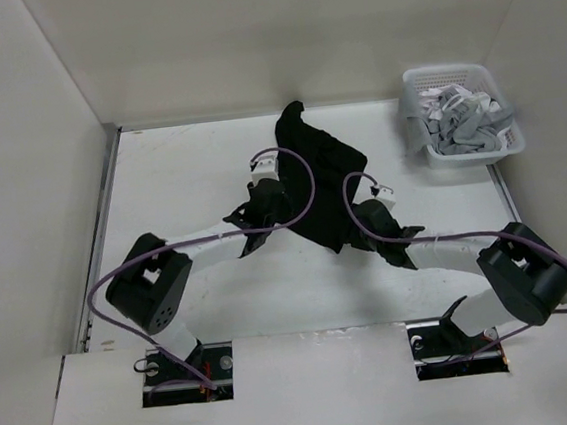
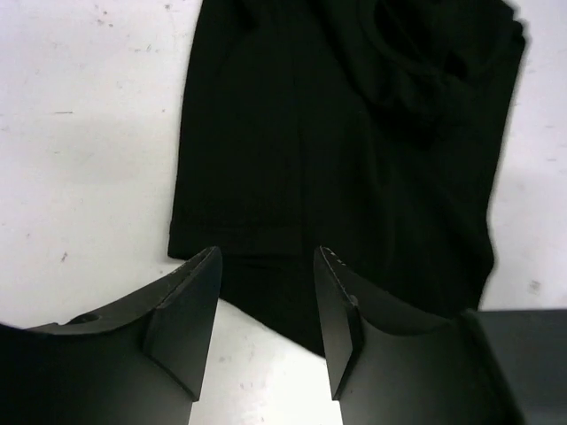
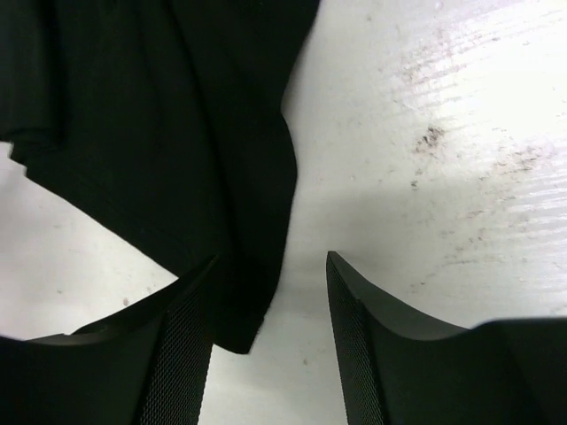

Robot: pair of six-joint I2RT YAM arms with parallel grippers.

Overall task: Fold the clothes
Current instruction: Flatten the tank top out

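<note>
Left gripper (image 2: pixel 267 257): fingers spread, gripping nothing. Black T-shirt (image 2: pixel 337 150), thin, soft and matte, lies flat just ahead of the tips, its hem edge crossing the gap. Right gripper (image 3: pixel 272 261): fingers apart, released. Limp, wrinkled shirt edge at its left finger, scuffed white table (image 3: pixel 443 133) ahead of its right finger. Slotted white plastic basket (image 1: pixel 451 71) sits well beyond, to the right.

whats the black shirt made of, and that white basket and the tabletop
The black T-shirt looks like soft thin fabric, probably a cotton knit, matte; it lies in loose folds. The basket is likely white moulded plastic, judging by its slotted walls. The table seems hard white painted or laminated board, scuffed and speckled.
</note>
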